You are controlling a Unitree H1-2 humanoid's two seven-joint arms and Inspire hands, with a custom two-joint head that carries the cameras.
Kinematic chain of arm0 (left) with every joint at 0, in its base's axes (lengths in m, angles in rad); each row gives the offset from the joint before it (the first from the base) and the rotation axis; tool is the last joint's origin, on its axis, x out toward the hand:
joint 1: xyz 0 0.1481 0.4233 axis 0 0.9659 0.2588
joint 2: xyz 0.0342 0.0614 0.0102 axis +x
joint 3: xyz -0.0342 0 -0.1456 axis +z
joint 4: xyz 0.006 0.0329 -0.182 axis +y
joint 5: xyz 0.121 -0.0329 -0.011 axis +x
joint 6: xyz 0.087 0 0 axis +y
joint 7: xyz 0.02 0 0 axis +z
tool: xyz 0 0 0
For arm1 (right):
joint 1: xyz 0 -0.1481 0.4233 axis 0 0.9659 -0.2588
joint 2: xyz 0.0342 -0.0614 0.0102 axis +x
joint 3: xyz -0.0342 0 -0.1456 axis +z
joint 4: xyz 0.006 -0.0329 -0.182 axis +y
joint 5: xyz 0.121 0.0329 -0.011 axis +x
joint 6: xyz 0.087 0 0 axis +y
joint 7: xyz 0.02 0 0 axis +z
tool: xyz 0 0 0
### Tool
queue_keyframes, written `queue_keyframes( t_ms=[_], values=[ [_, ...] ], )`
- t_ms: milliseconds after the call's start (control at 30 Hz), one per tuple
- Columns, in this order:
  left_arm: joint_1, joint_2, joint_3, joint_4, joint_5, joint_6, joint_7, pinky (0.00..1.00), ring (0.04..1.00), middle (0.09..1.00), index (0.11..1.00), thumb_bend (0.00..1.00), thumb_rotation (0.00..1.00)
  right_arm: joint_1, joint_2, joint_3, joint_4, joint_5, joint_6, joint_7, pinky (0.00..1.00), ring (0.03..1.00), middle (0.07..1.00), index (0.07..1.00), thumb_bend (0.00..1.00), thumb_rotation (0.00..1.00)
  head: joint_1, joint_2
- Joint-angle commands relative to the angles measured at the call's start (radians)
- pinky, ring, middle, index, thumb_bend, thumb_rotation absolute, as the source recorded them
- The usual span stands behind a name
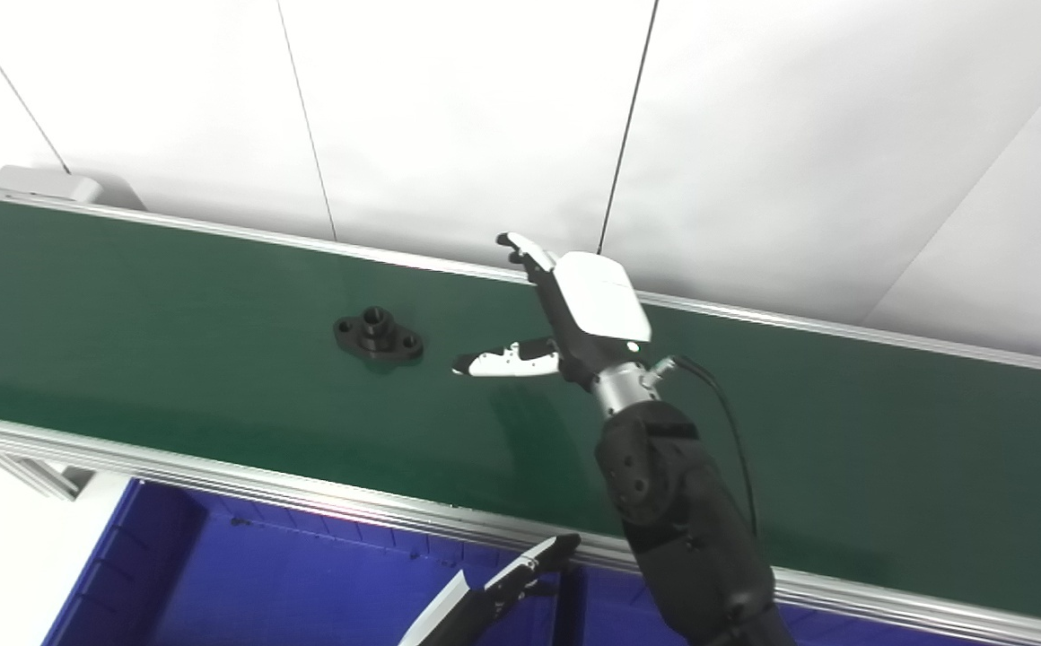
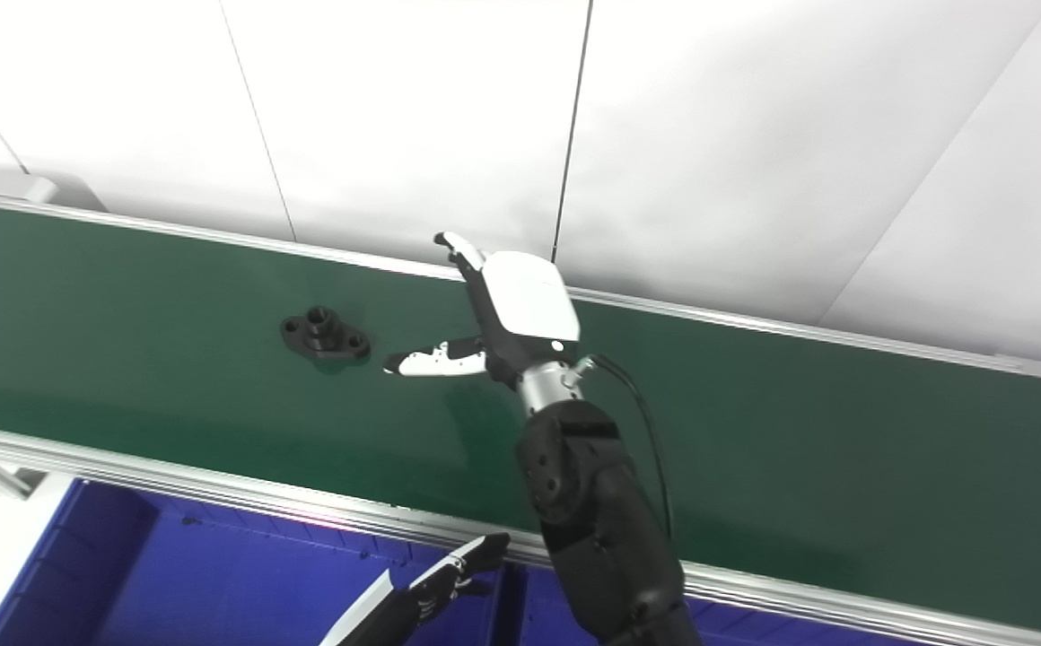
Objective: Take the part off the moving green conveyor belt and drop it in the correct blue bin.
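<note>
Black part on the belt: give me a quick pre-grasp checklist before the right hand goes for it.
1. Black part lies on the green belt, unobstructed: ok.
2. Right hand open, thumb and fingers apart: ok.
3. Right hand beside the part, not yet touching: ok.
4. Left hand low over the blue bin, away from the belt: ok.
5. Left hand open or shut: cannot tell.
6. Which bin is correct: cannot tell.

The right hand [image 1: 574, 314] has a glossy white back plate, white fingers [image 1: 520, 251] with black tips and a small green light. A silver wrist collar joins a black padded forearm [image 1: 682, 520], with a black cable [image 1: 727, 413] looping alongside. The left hand [image 1: 494, 597] shows black-and-white.
</note>
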Motion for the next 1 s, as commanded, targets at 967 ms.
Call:
queue_keyframes(
  t_ms=[967],
  values=[
    [0.024, -0.021, -0.014, -0.04, 0.075, -0.036, 0.01, 0.83, 0.932, 0.971, 0.962, 0.79, 0.83, -0.219, 0.098, 0.113, 0.383, 0.004, 0.057, -0.095, 0.53, 0.655, 0.772, 0.844, 0.92, 0.54, 0.057, 0.016]
  ],
)
